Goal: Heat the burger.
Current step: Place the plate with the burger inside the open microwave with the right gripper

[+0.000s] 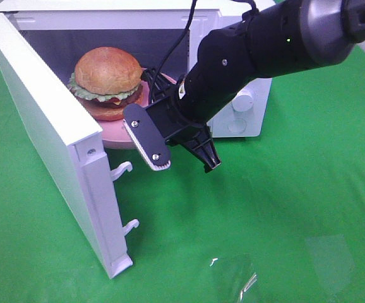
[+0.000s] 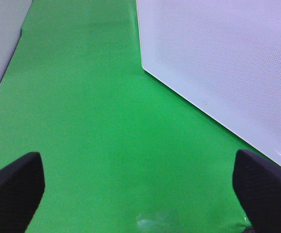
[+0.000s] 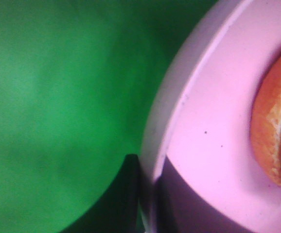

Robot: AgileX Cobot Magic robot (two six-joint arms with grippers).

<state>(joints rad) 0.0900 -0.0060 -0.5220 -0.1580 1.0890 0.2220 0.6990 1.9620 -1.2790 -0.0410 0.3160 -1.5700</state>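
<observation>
Our right gripper (image 3: 150, 206) is clamped on the rim of the pink plate (image 1: 116, 134); our left gripper (image 2: 140, 191) is spread wide, holding nothing. The burger (image 1: 107, 77) sits on that plate in the mouth of the open microwave (image 1: 245, 113).
</observation>
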